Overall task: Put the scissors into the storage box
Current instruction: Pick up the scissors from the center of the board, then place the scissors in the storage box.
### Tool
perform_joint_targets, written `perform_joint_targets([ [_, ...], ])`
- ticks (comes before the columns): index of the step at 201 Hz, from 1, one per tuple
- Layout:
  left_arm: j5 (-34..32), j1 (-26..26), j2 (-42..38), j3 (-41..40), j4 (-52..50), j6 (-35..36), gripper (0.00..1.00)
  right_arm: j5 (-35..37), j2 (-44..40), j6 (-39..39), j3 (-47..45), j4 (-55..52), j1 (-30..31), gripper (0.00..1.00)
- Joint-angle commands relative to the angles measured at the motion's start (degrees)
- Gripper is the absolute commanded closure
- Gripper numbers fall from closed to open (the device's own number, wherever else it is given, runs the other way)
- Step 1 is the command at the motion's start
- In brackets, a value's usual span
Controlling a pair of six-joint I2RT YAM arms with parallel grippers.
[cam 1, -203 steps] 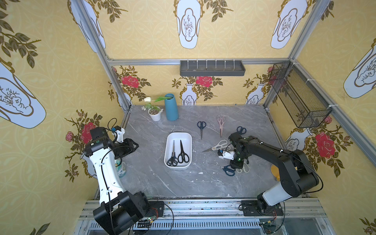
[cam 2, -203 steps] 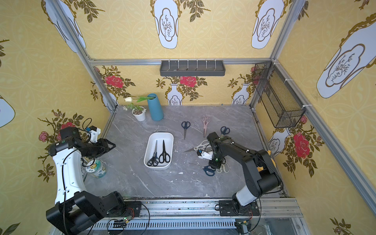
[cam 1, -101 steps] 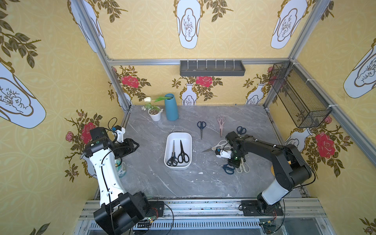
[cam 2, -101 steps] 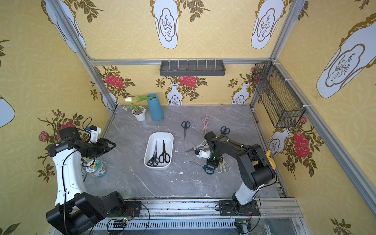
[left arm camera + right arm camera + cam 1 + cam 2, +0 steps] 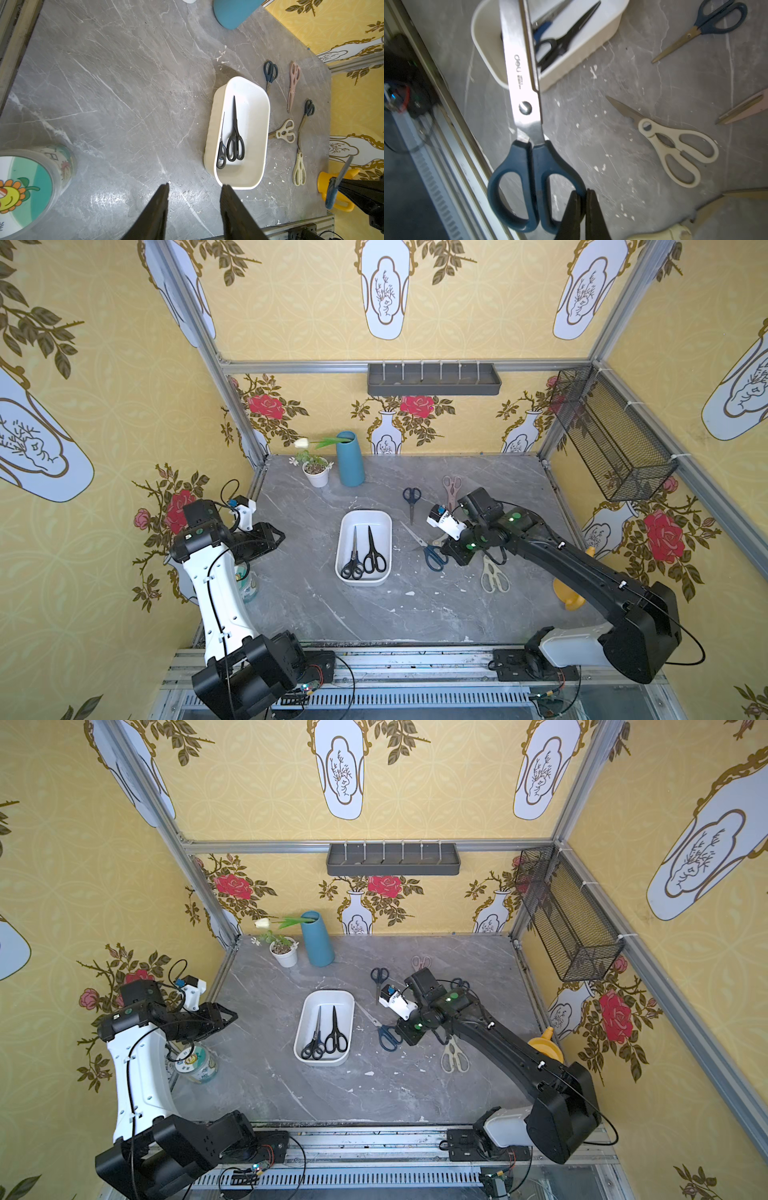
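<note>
Right tool [image 5: 582, 192] is pinched tight on the blue-handled scissors [image 5: 527, 116], holding them clear of the surface [image 5: 316, 605] just beside the storage box [image 5: 365, 517]. Two black pairs [image 5: 363, 558] already lie inside; five more pairs [image 5: 279, 134] wait outside. Left tool [image 5: 195, 186] gapes open, empty.

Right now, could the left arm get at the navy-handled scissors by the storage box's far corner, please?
Probably, at a stretch: the left gripper is open and empty, and only the low storage box lies between. The right gripper, shut on blue scissors, hovers close to the navy-handled scissors.
</note>
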Motion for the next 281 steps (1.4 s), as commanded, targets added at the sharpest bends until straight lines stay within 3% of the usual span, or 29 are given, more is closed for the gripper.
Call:
perform_joint_targets([
  [1, 2.24, 0.09, 0.09, -0.12, -0.31, 1.08, 0.53, 1.99, 4.91, 31.88, 2.38, 13.48, 4.38, 1.00],
  [23, 4.72, 0.06, 0.23, -0.15, -0.63, 2.57, 0.53, 4.63, 14.54, 43.39, 9.56, 14.46, 9.04, 1.00],
  [54, 9.77, -0.09, -0.49, -1.77, -1.25, 10.59, 0.53, 7.09, 29.09, 53.44, 24.45, 5.31, 13.20, 1.00],
  [86, 8.39, -0.58, -1.05, -3.48, 0.69, 13.26, 0.54, 10.98, 36.49, 54.62, 32.55, -2.02, 15.76, 1.00],
  [120, 8.56, -1.67, -0.38, -4.38, 3.50, 11.56, 0.54, 12.25, 40.95, 56.76, 36.52, -7.65, 17.26, 1.00],
  [170, 5.61, -8.37, -0.58, -6.24, 7.08, 9.52, 0.55, 11.94, 50.49, 55.93, 45.32, -11.42, 18.30, 1.00],
  [206, 5.47, -9.05, -0.90, -6.83, 7.52, 9.64, 0.55, 12.80, 53.44, 55.51, 47.11, -12.51, 18.64, 0.98],
  [221, 5.68, -9.13, -1.09, -6.93, 7.53, 9.68, 0.55, 13.10, 53.54, 55.06, 46.97, -12.20, 18.58, 0.93],
  [237, 5.84, -9.14, -1.29, -7.16, 7.51, 9.77, 0.54, 13.21, 53.55, 54.06, 47.28, -11.95, 18.58, 0.82],
  [264, 4.63, -9.14, -1.79, -7.93, 7.84, 9.72, 0.54, 13.84, 49.81, 51.13, 46.48, -7.25, 18.73, 0.54],
  [281, 4.33, -9.14, -2.31, -8.76, 8.21, 9.83, 0.53, 13.88, 45.93, 47.36, 45.19, -3.00, 18.82, 0.51],
])
